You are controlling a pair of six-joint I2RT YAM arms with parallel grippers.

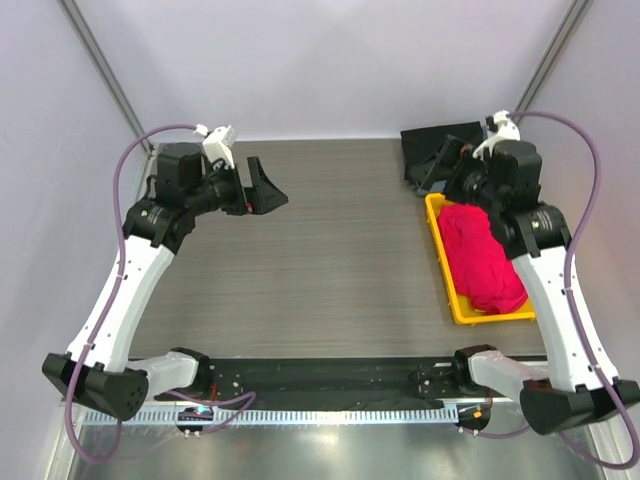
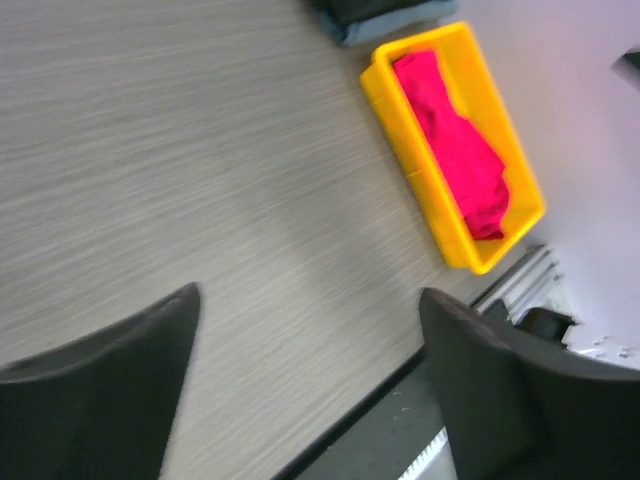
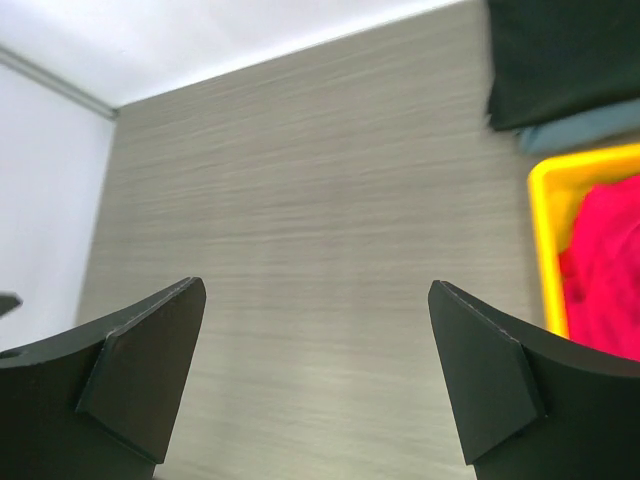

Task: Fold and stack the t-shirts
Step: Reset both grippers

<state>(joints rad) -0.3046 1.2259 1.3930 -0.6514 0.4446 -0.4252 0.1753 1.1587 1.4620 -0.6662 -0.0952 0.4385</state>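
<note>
Magenta t-shirt [image 1: 482, 258] in yellow tray [image 1: 449, 292], long axis near-far, just near of right gripper [image 3: 317, 284] (nearer arm). Left gripper [image 2: 310, 293] well left. All 4 fingers spread, empty.

The table [image 1: 330, 260] has a grey top with a fine wood grain that runs from left to right. A yellow tray [image 1: 445, 265] stands along its right edge, with its long side parallel to that edge, reaching from about mid-depth towards the near right corner. In the far right corner, just beyond the tray's far end, lies a folded grey-blue t-shirt [image 3: 580, 128]. A folded black t-shirt [image 1: 440, 145] lies on top of it and covers most of it. A black strip [image 1: 330, 378] runs along the near edge.
</note>
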